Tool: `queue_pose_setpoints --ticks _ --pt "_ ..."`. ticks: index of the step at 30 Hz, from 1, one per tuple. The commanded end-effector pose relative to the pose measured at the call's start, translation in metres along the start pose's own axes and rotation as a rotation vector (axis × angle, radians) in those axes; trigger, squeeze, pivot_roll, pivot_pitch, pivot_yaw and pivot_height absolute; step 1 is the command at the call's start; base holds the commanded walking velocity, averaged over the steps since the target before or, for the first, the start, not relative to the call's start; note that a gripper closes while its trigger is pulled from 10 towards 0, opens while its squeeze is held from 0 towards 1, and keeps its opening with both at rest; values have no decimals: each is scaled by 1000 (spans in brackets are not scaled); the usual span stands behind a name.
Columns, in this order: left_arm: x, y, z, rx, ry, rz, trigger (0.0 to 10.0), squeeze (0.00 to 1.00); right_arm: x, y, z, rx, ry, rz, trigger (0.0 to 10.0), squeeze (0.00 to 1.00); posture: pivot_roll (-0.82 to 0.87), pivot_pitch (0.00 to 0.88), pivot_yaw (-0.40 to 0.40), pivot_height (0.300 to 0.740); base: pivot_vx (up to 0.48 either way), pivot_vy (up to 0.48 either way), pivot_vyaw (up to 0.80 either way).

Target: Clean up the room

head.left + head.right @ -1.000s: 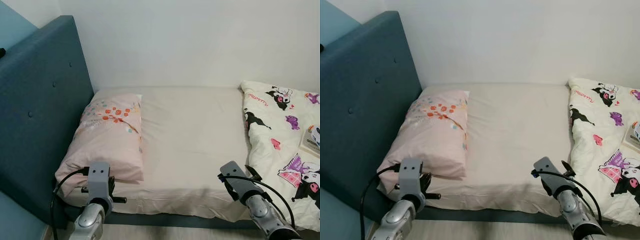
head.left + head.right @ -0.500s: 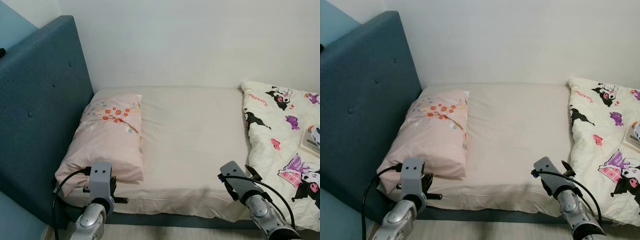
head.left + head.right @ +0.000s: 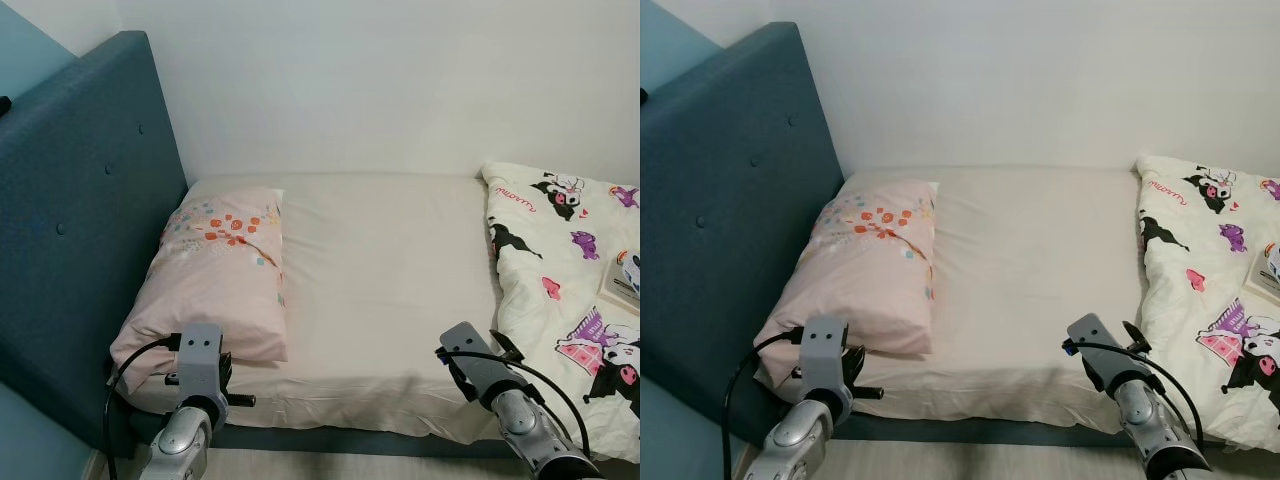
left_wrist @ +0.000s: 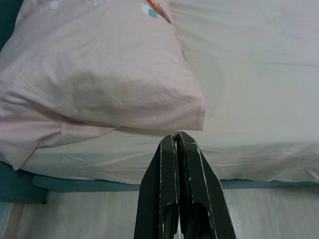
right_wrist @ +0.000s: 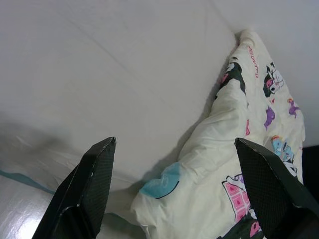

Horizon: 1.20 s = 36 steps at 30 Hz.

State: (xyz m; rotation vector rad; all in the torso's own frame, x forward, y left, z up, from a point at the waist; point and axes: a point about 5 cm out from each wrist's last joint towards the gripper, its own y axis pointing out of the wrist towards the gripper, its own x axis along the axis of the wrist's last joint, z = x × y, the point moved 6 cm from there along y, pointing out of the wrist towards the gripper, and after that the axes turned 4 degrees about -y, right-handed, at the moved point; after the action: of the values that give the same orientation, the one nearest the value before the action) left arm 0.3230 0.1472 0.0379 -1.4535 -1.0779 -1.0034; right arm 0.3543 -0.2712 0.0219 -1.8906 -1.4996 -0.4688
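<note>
A bed with a cream sheet (image 3: 380, 270) stands before me. A pink flowered pillow (image 3: 215, 270) lies at its head on the left. A white cartoon-print duvet (image 3: 575, 290) is bunched up on the right side. My left gripper (image 4: 177, 142) is shut with nothing in it, its tips just off the pillow's near corner above the mattress edge. My right gripper (image 5: 174, 149) stands wide open over the front edge of the bed, beside the duvet's (image 5: 234, 164) near corner. Both wrists (image 3: 200, 365) (image 3: 470, 370) hover low at the bed's front.
A dark teal padded headboard (image 3: 80, 220) rises on the left. A white wall (image 3: 380, 80) runs behind the bed. A small book or box (image 3: 625, 280) lies on the duvet at the far right. Pale wooden floor (image 4: 75, 214) shows beneath the bed's front edge.
</note>
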Motion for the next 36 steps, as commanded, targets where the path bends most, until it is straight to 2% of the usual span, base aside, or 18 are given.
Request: queue_pose_setpoints --ticks 1,36 --pt "-2 -2 4 10 7 10 10000 0 -4 -1 4 11 7 17 10000 0 20 124 1 740 0 0 0" --pt "-2 -2 3 13 1 11 10000 0 -6 -2 2 9 6 15 10000 0 16 139 0 740 0 0 0"
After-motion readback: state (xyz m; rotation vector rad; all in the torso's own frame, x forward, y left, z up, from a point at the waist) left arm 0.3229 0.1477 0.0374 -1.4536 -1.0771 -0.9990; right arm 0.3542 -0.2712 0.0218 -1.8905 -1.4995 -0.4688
